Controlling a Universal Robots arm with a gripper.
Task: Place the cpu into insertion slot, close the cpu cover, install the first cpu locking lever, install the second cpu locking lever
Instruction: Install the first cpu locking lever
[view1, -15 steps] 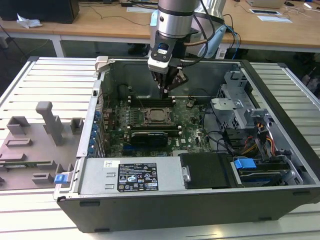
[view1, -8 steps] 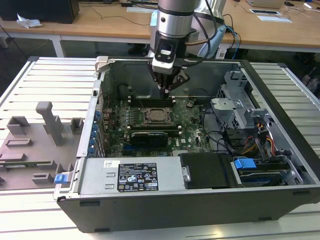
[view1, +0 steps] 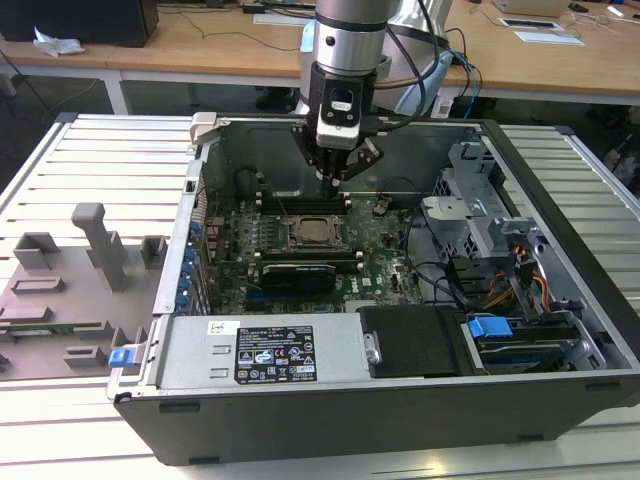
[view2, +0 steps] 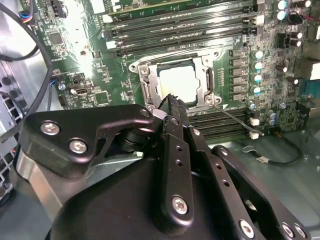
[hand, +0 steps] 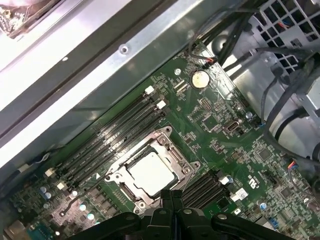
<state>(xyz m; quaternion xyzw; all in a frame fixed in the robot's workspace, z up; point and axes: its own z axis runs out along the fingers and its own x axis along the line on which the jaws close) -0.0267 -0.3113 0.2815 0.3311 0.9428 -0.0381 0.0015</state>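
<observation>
The cpu (view2: 177, 82) (hand: 150, 172) (view1: 318, 232) lies flat in the socket on the green motherboard, its silver top showing. The cpu cover (view2: 207, 80) (hand: 165, 142) lies down around it as a metal frame. One thin wire locking lever (view2: 232, 120) (hand: 87, 192) runs out from a socket corner over the memory slots; I cannot tell whether it is latched. My gripper (view1: 335, 178) (view2: 172, 100) (hand: 172, 196) hangs just above the socket's edge, fingers shut together with nothing between them.
The motherboard sits deep inside an open black computer case (view1: 200, 420) with tall walls. Long memory slots (view2: 190, 27) flank the socket. Cables and a drive cage (view1: 480, 215) fill the exterior view's right. Grey fixtures (view1: 95, 240) stand on the table outside the case.
</observation>
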